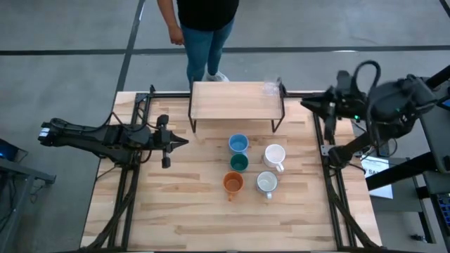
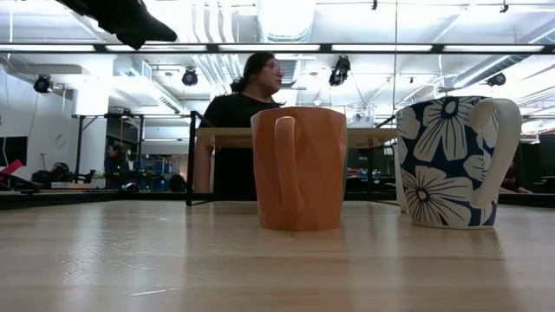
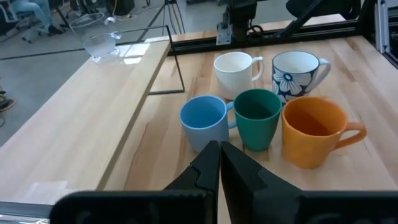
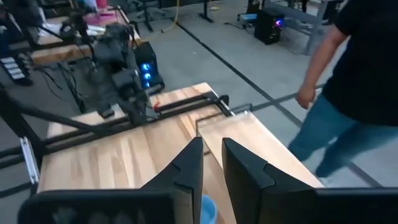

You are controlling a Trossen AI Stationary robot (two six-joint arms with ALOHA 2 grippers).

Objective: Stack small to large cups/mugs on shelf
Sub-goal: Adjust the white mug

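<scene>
My left gripper (image 1: 184, 143) clenched, empty, parked left of mug cluster. My right gripper (image 4: 211, 163) nearly closed, grasping nothing, raised at right edge. Clear glass (image 1: 270, 88) on shelf (image 1: 232, 102), far right corner. Blue mug (image 1: 238, 144), green cup (image 1: 240, 163), orange mug (image 1: 233, 183), white mug (image 1: 274, 156), floral mug (image 1: 266, 183) grouped mid-table, awaiting placement.

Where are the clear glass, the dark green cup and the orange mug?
clear glass (image 3: 99, 40): left wrist view, on its side wall, standing on the shelf.
dark green cup (image 1: 239, 163): high view, on its open mouth.
orange mug (image 2: 299, 169): low view, on its body beside the handle.
</scene>
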